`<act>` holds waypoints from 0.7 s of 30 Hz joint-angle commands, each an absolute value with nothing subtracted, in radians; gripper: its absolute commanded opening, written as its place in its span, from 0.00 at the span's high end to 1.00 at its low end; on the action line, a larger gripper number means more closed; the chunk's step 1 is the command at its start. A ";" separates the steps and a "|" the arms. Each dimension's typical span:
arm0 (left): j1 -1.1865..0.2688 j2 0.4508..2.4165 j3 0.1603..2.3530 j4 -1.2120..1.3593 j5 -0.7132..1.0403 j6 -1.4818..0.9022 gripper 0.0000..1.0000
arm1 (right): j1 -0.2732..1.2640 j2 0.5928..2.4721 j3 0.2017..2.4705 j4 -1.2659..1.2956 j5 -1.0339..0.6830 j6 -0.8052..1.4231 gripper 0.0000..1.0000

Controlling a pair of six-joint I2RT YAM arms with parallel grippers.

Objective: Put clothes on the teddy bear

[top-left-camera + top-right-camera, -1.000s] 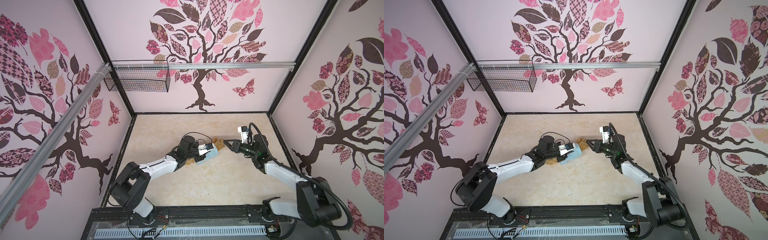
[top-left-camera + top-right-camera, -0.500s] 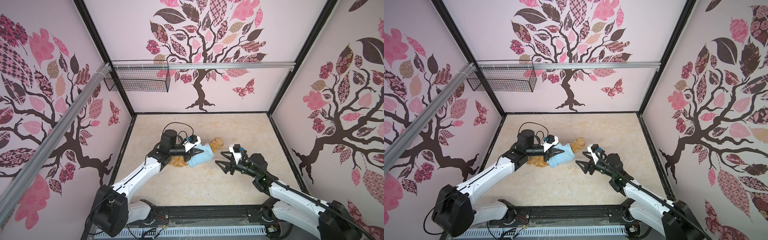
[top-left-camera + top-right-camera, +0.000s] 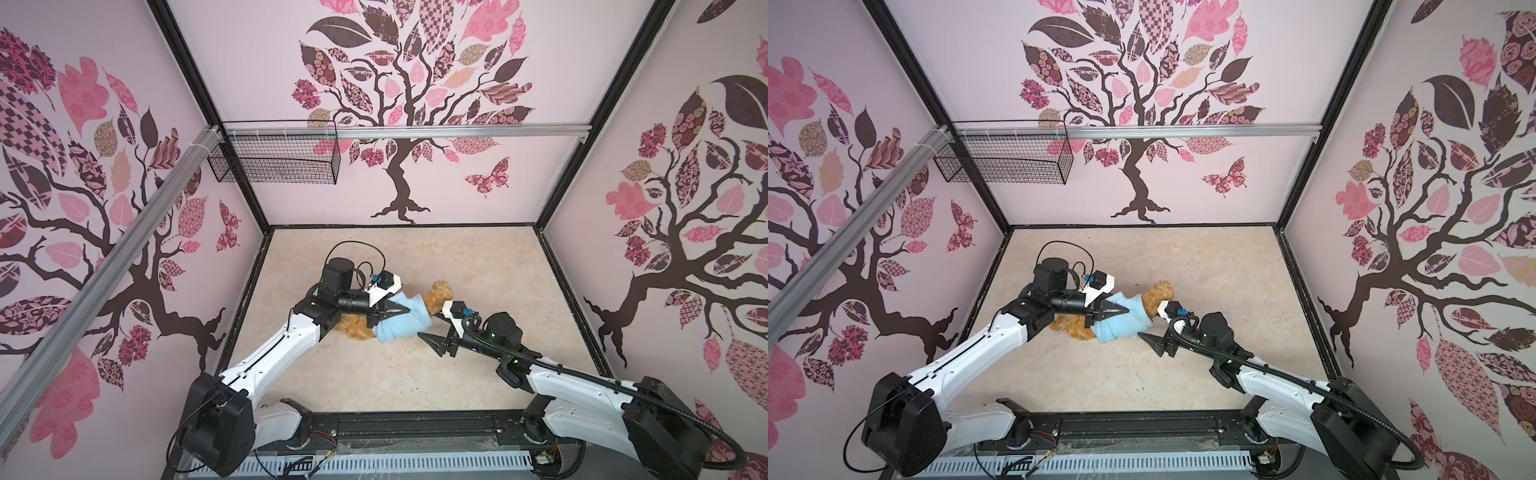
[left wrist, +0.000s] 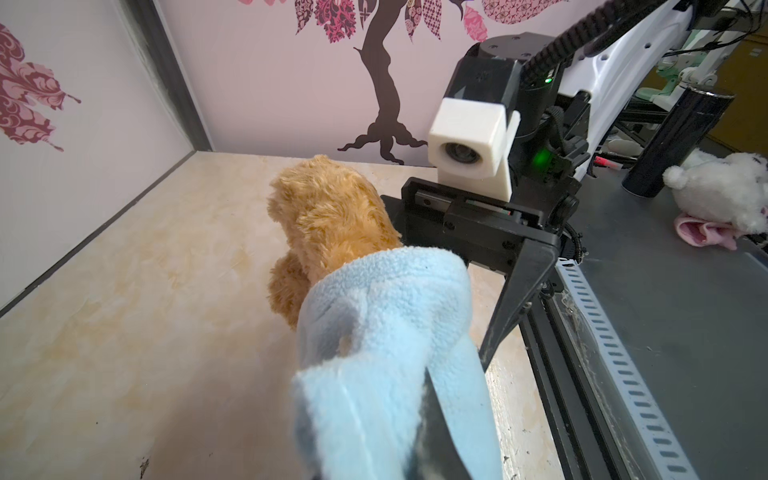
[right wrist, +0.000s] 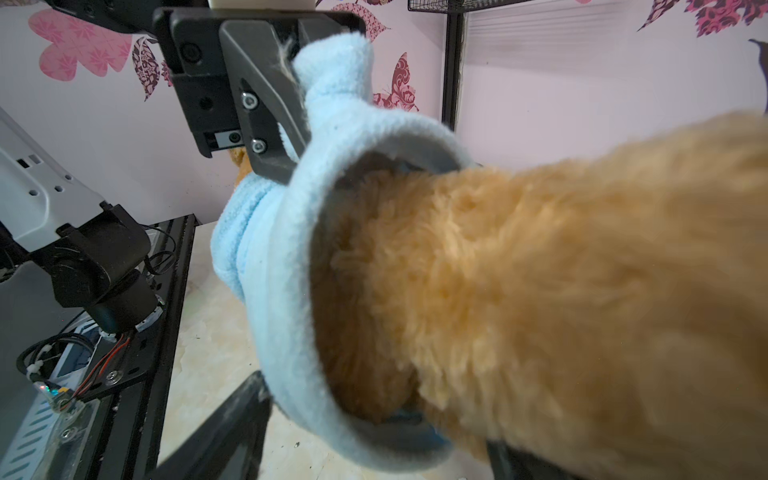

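While the left jaws clench a fold of the shirt, the bear is held up over the middle of the surface, head toward 2 o'clock and legs toward 8 o'clock in both top views. The pale blue shirt wraps its torso, the head is out through the collar, and golden legs show past the bunched hem at 8 o'clock. The left arm reaches in from 7 o'clock, its pinch landing on the upper side of the shirt. The right arm comes from 4 o'clock. Its jaws are spread wide and grasp nothing, one jaw hanging just beside the collar at the bear's neck, the other hidden behind the plush. Seen from the right wrist camera, the collar rings the neck loosely, with fabric crumpled behind it. Whether the paws are through the sleeves cannot be told; one small gap in the fabric shows empty in the left wrist view. The step in hand looks like seating the shirt: the head is through and the body is partly covered. The next move likely calls for the right jaws to close on the collar or steady the head while the left jaws draw the hem toward 8 o'clock. It should go gently, since the fleece could bunch or swing the light bear.
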State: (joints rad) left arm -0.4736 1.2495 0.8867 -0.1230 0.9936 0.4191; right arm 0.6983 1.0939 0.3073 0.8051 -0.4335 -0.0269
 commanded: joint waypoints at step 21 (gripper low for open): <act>-0.501 1.220 0.900 -0.281 0.828 0.745 1.00 | 0.701 0.816 0.217 0.497 -0.256 0.143 0.19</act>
